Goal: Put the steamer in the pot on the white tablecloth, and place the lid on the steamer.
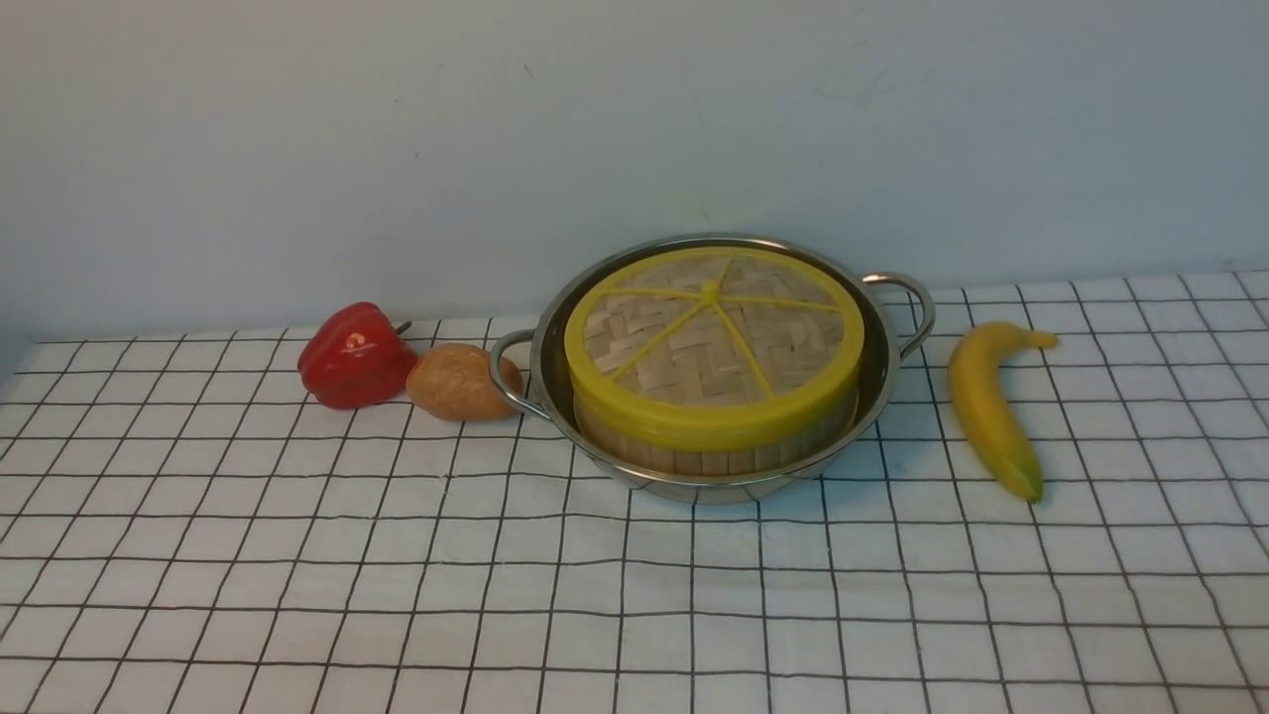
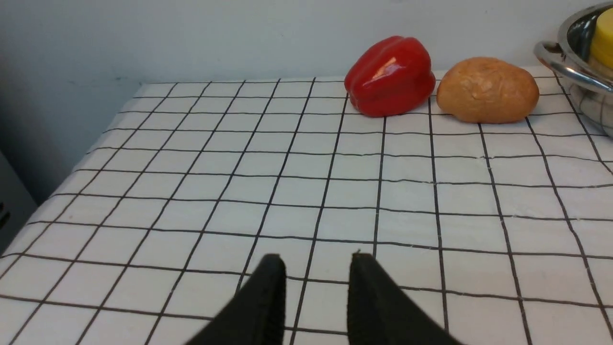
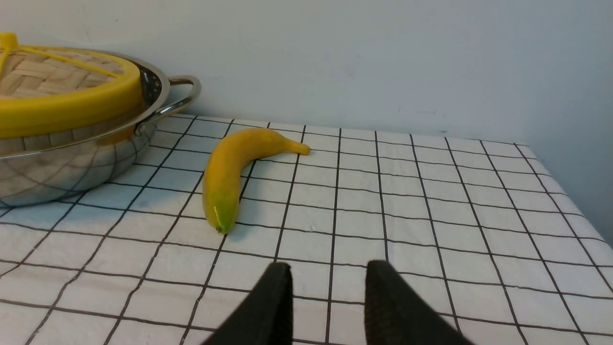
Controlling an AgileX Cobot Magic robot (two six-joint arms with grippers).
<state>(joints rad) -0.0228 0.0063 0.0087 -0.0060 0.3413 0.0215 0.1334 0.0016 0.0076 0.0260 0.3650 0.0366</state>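
The pot (image 1: 882, 372) stands on the white tablecloth (image 1: 297, 595) at the middle back. The steamer (image 1: 714, 451) sits inside it, only its slatted side showing. The lid (image 1: 714, 342) lies flat on top of the steamer and hides its contents. The pot (image 3: 72, 167) and lid (image 3: 67, 105) also show in the right wrist view, and the pot's handle (image 2: 565, 72) in the left wrist view. My left gripper (image 2: 316, 261) is open and empty over bare cloth, well short of the pot. My right gripper (image 3: 328, 268) is open and empty over bare cloth. Neither gripper shows in the front view.
A red bell pepper (image 1: 354, 355) and a brown bread roll (image 1: 461, 382) lie left of the pot, the roll next to its left handle. A banana (image 1: 991, 407) lies right of the pot. A pale wall runs along the table's back edge. The cloth's left edge (image 2: 62, 177) drops off.
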